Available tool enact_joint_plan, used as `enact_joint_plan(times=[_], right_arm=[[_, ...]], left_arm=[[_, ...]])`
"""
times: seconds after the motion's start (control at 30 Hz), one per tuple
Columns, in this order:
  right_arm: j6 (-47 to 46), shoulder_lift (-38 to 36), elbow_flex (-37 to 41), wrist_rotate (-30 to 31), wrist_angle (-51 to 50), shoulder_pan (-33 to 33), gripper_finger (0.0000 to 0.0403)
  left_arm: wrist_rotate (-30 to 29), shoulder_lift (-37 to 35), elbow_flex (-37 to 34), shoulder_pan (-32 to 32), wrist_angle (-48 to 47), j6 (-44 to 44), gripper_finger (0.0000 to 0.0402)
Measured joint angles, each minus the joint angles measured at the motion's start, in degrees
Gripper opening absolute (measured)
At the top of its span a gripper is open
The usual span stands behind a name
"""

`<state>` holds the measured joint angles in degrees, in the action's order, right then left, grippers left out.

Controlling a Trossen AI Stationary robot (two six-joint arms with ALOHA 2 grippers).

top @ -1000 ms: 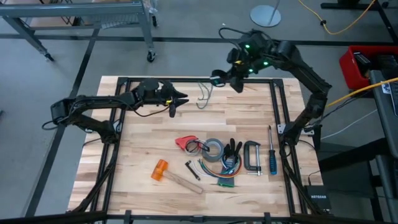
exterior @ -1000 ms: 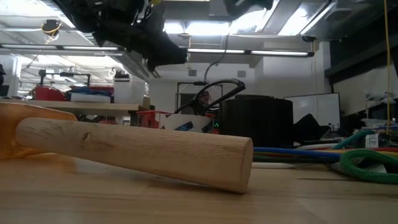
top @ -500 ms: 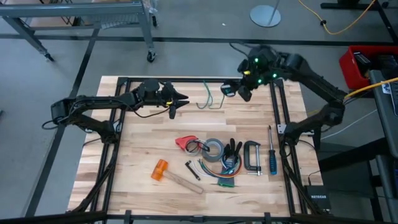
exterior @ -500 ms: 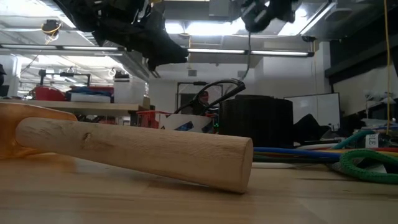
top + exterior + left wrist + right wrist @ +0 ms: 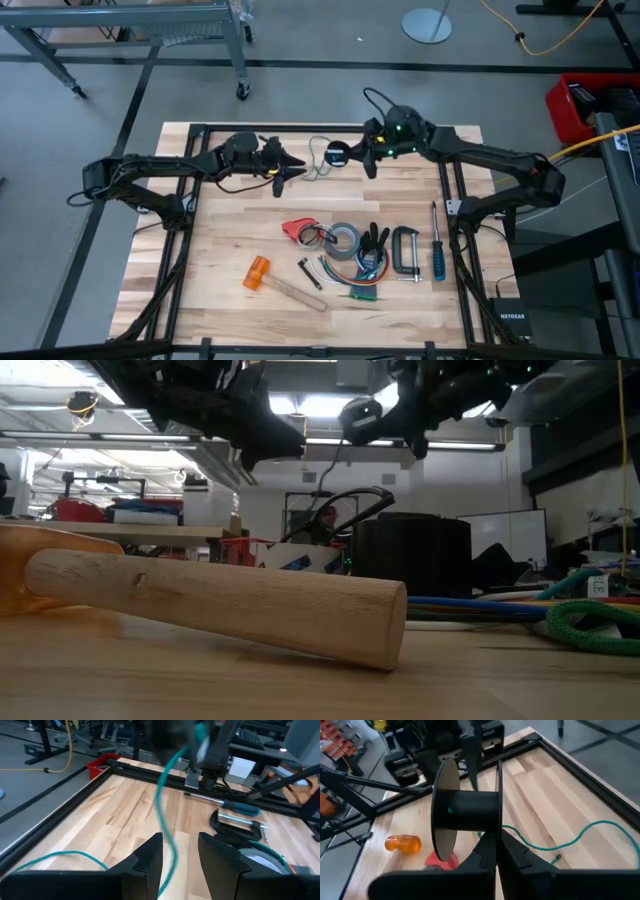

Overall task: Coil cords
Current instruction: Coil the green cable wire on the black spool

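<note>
Right hand (image 5: 352,153) is clamped on the rim of a small black spool (image 5: 462,810), held clear of the bench (image 5: 230,250) near its far edge, spool axis roughly level and pointing front to back. The cord (image 5: 570,837) is thin and teal-green: one end runs up to the spool, the rest lies slack in a loose wavy line on the bench between the two hands, long axis running more or less front to back near the far edge. Left hand (image 5: 287,163) sits just beside that slack, well up off the bench, reaching in from the left, fingers (image 5: 150,857) slightly apart with the cord passing between them in the left wrist view; can't tell if it's actually gripping. So the left hand is nearer the loose run, the right hand owns the spool. Judgement: winding depends on keeping the cord fed square to the spool axis; both arms are stretched inward, wrists facing each other, close but not touching.
</note>
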<state>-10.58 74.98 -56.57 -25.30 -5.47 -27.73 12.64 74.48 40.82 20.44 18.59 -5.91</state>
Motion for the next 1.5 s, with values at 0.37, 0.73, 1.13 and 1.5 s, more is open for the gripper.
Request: enact_joint_plan(times=[0.37,0.73,1.13,1.5], right_arm=[[0.6,1.15,2.44,5.04,16.72,1.7,0.0002],[1.66,4.49,2.46,7.76,26.85,3.04,0.0001],[0.34,5.66,2.44,7.71,34.07,4.55,0.0001],[0.34,5.66,2.44,7.71,34.6,4.61,0.0001]], left_arm=[[-4.33,0.0,-0.02,-0.69,0.07,-0.09,0.0117],[-7.01,0.01,-0.02,-1.35,0.76,-0.02,0.0117],[-11.39,0.02,-0.05,-1.34,-0.14,2.54,0.0117],[-11.84,0.02,-0.07,-1.34,-0.08,3.06,0.0117]])
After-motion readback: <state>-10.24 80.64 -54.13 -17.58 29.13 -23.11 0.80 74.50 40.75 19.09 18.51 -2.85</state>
